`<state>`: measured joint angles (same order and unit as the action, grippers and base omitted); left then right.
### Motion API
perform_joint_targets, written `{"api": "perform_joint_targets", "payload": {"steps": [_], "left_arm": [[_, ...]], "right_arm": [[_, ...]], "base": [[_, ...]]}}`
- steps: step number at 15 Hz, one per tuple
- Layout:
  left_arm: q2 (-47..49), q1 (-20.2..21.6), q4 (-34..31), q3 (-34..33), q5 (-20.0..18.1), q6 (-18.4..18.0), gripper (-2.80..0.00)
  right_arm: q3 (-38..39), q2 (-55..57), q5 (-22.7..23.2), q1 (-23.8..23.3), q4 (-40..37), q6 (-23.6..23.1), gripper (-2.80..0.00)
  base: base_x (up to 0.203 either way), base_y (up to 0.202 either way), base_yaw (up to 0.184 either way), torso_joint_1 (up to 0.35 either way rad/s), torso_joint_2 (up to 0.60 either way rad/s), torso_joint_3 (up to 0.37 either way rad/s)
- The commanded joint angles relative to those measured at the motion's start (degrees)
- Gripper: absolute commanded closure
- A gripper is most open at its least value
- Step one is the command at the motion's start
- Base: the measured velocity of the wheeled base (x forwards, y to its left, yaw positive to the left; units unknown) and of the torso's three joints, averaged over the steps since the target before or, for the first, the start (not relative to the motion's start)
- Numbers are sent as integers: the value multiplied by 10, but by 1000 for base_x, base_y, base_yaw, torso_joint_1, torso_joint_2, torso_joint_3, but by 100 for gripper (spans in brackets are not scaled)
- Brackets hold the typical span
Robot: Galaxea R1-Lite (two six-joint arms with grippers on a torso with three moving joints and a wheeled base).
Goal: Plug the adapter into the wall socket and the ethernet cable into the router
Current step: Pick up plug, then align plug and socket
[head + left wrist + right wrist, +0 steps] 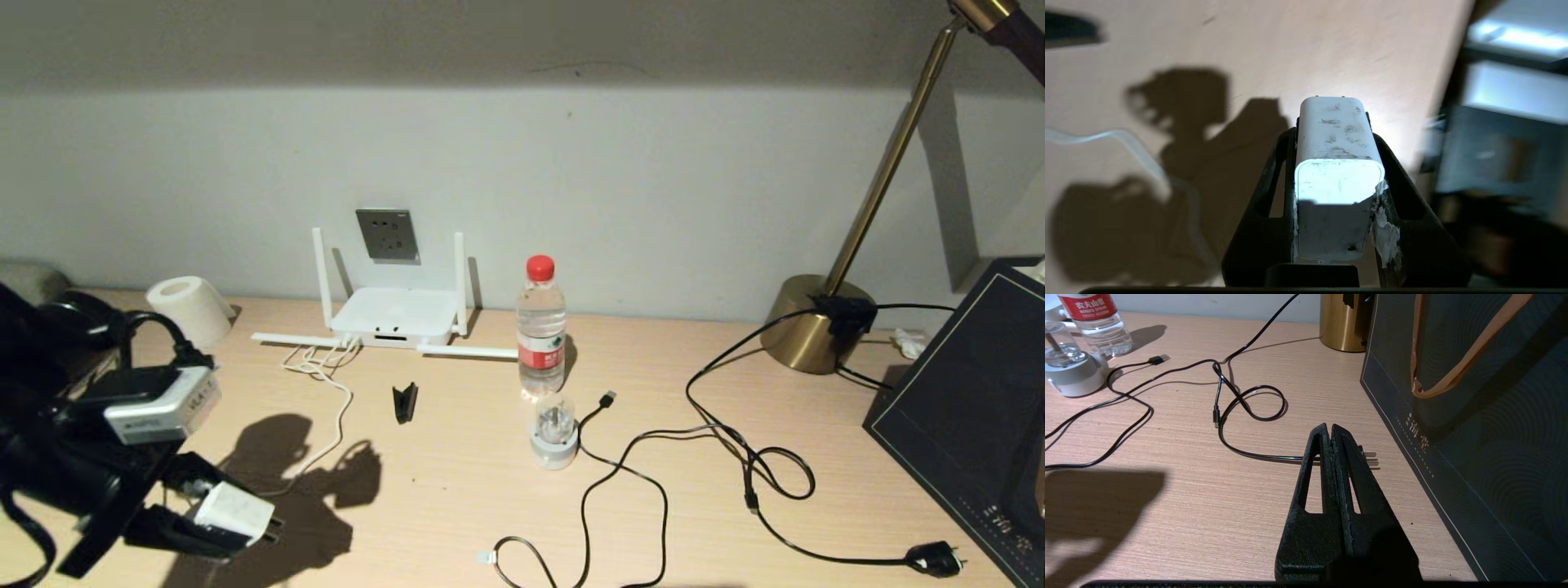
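My left gripper (245,516) hangs over the desk's front left, shut on the white adapter (235,513). Seen from the left wrist, the black fingers (1286,163) press both sides of the adapter (1337,179). Its thin white cord (331,408) runs back to the white router (395,317), which stands against the wall below the grey wall socket (387,235). The ethernet cable's clear-tipped plug (487,558) lies at the front centre. My right gripper (1329,426) is shut on nothing, low over the desk at the right, and does not show in the head view.
A water bottle (540,327) and a round white-and-clear plug piece (553,431) stand mid-desk. Black cables with a USB end (607,398) and a mains plug (935,559) sprawl to the right. A brass lamp base (808,331), a dark bag (971,408) and a tissue roll (189,309) edge the desk.
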<state>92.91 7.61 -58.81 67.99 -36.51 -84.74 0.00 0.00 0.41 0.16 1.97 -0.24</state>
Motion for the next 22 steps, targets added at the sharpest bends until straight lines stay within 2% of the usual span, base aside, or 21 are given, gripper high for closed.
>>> {"api": "perform_joint_targets", "payload": {"steps": [1, 2, 3, 5, 10, 21, 22], "left_arm": [[18, -2, 157, -34, 37, 9, 0], [48, -4, 243, -62, 52, 26, 0], [76, -9, 302, -81, 60, 39, 0], [115, -33, 352, -93, 69, 56, 0], [146, -40, 350, -65, 72, 61, 0], [157, -39, 340, -67, 73, 56, 0], [156, -39, 333, -67, 73, 56, -280]], "right_arm": [[6, 0, 0, 0, 0, 0, 0], [6, 0, 0, 0, 0, 0, 0], [6, 0, 0, 0, 0, 0, 0], [6, 0, 0, 0, 0, 0, 0], [6, 0, 0, 0, 0, 0, 0], [6, 0, 0, 0, 0, 0, 0], [6, 0, 0, 0, 0, 0, 0]], "base": [[0, 0, 0, 0, 0, 0], [0, 0, 0, 0, 0, 0], [0, 0, 0, 0, 0, 0], [0, 0, 0, 0, 0, 0], [0, 0, 0, 0, 0, 0], [0, 0, 0, 0, 0, 0], [0, 0, 0, 0, 0, 0]]}}
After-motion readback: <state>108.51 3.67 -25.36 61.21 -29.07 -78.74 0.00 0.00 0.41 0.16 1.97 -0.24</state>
